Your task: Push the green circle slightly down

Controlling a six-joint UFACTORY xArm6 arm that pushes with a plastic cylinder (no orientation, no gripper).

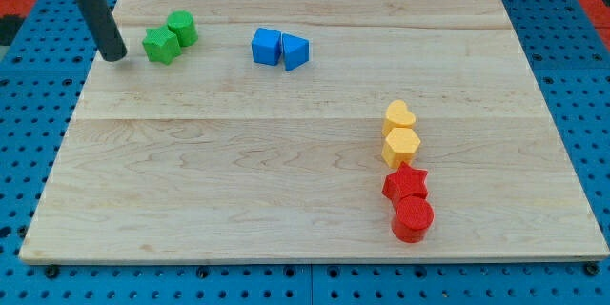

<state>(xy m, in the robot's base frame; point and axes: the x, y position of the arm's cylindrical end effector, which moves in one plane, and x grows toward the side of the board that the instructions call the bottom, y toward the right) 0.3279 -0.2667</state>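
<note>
The green circle (182, 28) stands near the board's top left, touching the green star (161, 46), which lies just below and to its left. My tip (114, 56) rests on the board to the left of the green star, a short gap away, and lower left of the green circle. The rod rises from the tip toward the view's top left.
A blue cube (266, 46) and a blue triangle (294, 52) sit side by side at top centre. At the lower right a column runs downward: yellow heart (399, 114), yellow hexagon (401, 145), red star (406, 184), red circle (413, 218). The wooden board (238, 181) lies on a blue pegboard.
</note>
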